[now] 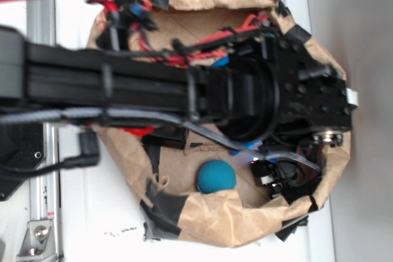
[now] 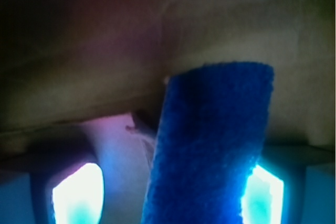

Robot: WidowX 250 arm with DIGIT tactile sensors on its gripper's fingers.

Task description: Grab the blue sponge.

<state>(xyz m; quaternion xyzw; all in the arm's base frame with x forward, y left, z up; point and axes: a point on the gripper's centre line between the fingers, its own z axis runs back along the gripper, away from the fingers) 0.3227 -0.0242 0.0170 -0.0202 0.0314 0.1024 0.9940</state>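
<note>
The blue sponge (image 2: 212, 145) fills the wrist view, a rough royal-blue oblong standing between my fingers and leaning slightly right. My gripper (image 2: 171, 195) is open. The right fingertip (image 2: 265, 198) lies against the sponge's edge, while the left fingertip (image 2: 79, 192) stands apart from it with pale floor in the gap. In the exterior view the black arm covers the gripper. Only a sliver of the blue sponge (image 1: 245, 147) shows under the wrist.
A brown paper bag (image 1: 215, 219) with black tape patches walls in the work area. A round teal ball (image 1: 216, 176) lies inside near its front wall. Red and black cables run over the arm. The bag's brown wall rises close behind the sponge.
</note>
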